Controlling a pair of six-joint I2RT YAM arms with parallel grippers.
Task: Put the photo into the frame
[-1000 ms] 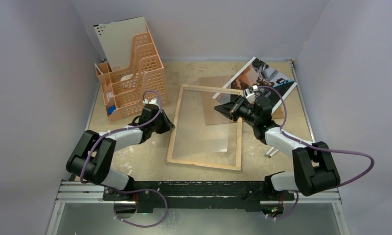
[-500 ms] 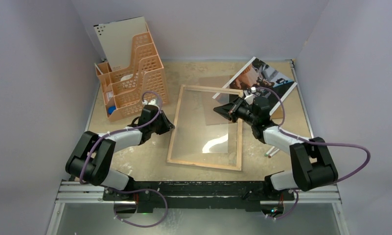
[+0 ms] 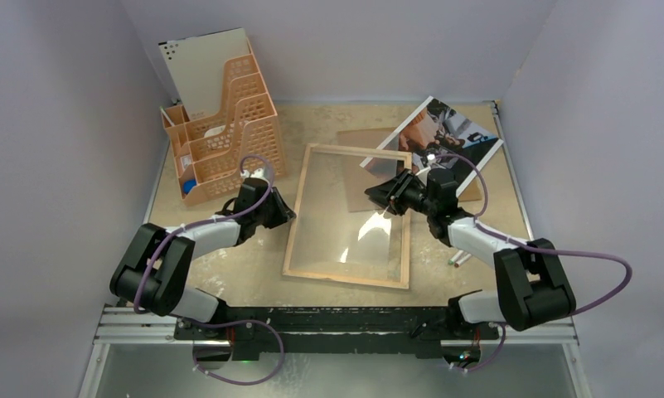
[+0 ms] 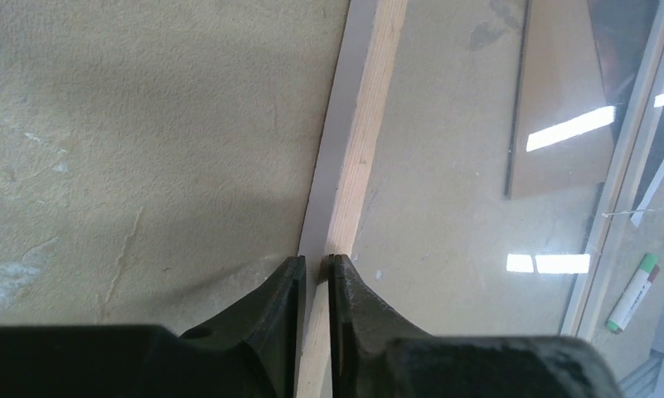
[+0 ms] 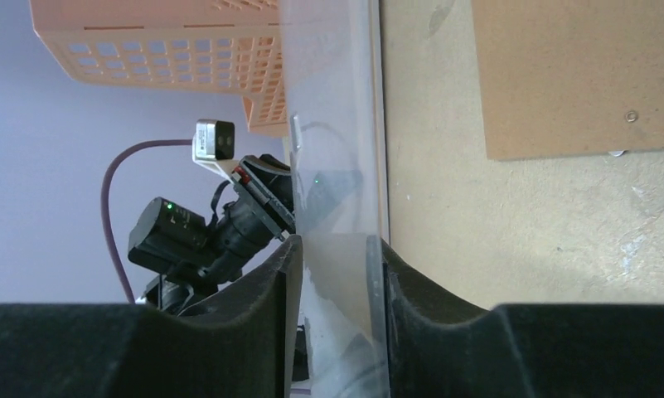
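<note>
Tan, scuffed table (image 3: pixel 245 278) carries the frame (image 3: pixel 346 279) flat in its middle, wood back rim up. The photo (image 3: pixel 448 133) lies picture-up outside it at the far right corner, on a brown backing sheet (image 3: pixel 365 139). The left gripper (image 4: pixel 313 267) is pinched together on the frame's left rim. The right gripper (image 5: pixel 335 257) sits over the frame's far right part, jaws apart, the clear pane (image 5: pixel 336 149) passing between them. An orange desk organizer (image 3: pixel 229 133) stands far left. A green-capped marker (image 4: pixel 632 292) lies right of the frame.
</note>
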